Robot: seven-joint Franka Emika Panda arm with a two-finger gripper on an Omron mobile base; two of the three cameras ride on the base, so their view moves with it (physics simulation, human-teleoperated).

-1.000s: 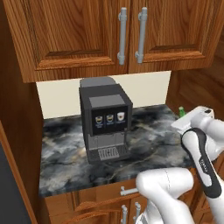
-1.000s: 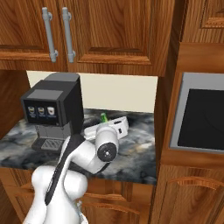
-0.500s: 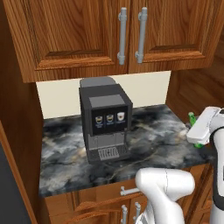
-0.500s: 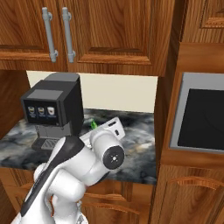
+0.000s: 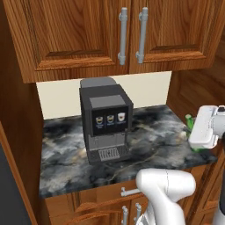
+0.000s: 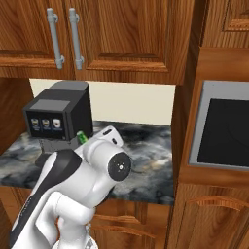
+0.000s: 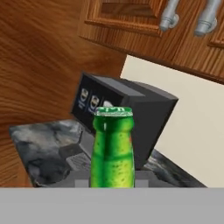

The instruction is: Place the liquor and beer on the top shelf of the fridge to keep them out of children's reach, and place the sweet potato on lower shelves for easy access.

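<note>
**Now gripping the beer, above the counter's right edge**

Currently clamped on the beer (image 7: 113, 146): gripper (image 7: 113, 183) closed around the green bottle, neck and cap rising straight up the middle of the hand view, fingers themselves hidden behind the glass. Seen from the left base view as a sliver of green (image 5: 189, 121) poking out to the left of the white hand, over the right edge of the marble counter (image 5: 66, 149), near its front right corner. Seen from the right base view as a small green tip (image 6: 81, 138) just above the arm's big white joint, close beside the right side of the coffee machine (image 6: 58, 116). Cannot tell whether the bottle base touches the counter or hangs clear of it; base hidden by the hand in the right base view.

Standing on the counter towards the back and left of centre: black coffee machine (image 5: 105, 123), three small cup icons on its front panel, drip grille at its foot. Behind it, cream backsplash (image 5: 61, 103). Overhead, wooden wall cabinets (image 5: 79, 35) with two vertical metal handles (image 5: 132, 35) side by side. At the right of the right base view, built into the wooden column: dark-glass oven (image 6: 223, 131) with a grey frame.
</note>
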